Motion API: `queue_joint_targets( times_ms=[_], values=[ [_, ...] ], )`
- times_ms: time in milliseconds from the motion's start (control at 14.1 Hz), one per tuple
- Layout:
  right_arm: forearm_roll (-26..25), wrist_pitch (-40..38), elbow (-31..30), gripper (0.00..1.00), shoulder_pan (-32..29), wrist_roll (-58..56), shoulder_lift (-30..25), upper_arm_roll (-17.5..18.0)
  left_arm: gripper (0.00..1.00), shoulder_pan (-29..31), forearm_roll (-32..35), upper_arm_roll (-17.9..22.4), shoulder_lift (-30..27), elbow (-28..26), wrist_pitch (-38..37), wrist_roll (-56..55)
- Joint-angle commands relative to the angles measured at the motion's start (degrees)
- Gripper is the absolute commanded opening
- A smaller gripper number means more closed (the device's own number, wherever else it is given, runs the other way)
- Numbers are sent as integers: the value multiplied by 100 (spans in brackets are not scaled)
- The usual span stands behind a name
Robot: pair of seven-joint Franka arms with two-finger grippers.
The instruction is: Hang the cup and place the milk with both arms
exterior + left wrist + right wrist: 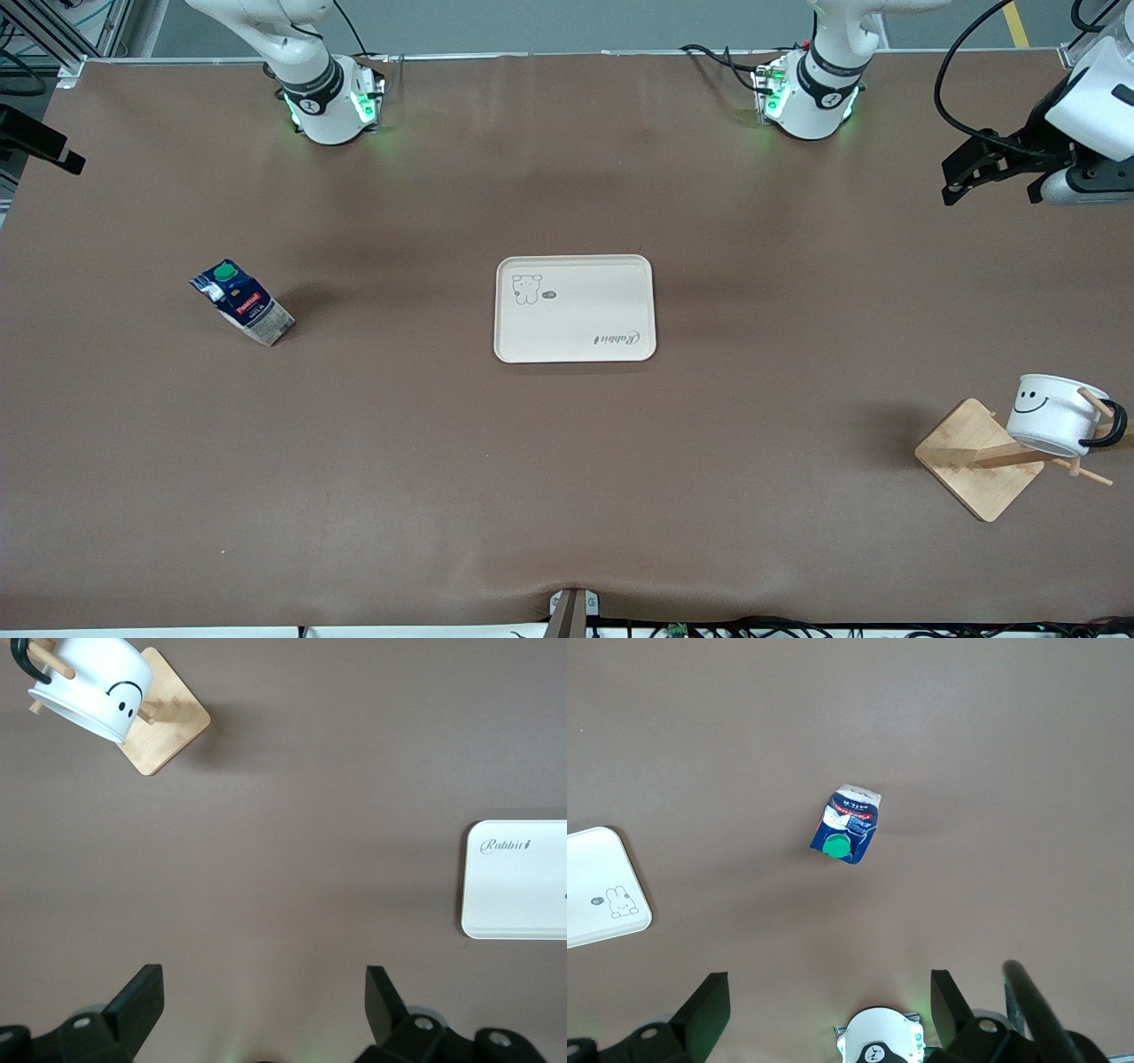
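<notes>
**Two jobs, one showing done: cup hung, milk waiting**

Two arms are hanging high while we are reading the table from the right arm's end across to the left arm's.

We are starting at the milk carton (241, 302), standing upright on the brown table (567, 496) toward the right arm's end, well apart from everything else. The right gripper (824, 1010) is hovering above it with its jaws spread wide and holding nothing; in the front view this gripper is at the far left edge. We are judging the carton as light, with card walls that give under a hard squeeze and a coating that could slip. We would be taking hold across its two flat blue-and-white sides, below the green cap (835, 846), with moderate pressure.

We are moving on to the cream tray (574, 308) with its little rabbit drawing, lying mid-table and holding nothing; we are taking it as the milk's likely destination.

We are finishing at the left arm's end, where the white smiley cup (1054, 413) is already hanging on a peg of the wooden rack (979, 461), nearer the front camera than the tray. It looks rigid and slick, best gripped at the rim if handled again. The left gripper (988, 171) is waiting over the table edge, jaws apart and empty.
</notes>
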Motion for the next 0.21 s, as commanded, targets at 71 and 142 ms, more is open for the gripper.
queue_joint_targets(
  times_ms=[71,142],
  values=[
    [-50,18,34,100,-98,-48,4,56,100,40,-32,-4,37,164,-59,-52],
    [-50,18,34,100,-98,-48,4,56,100,40,-23,5,46,173,-94,-61]
  ],
)
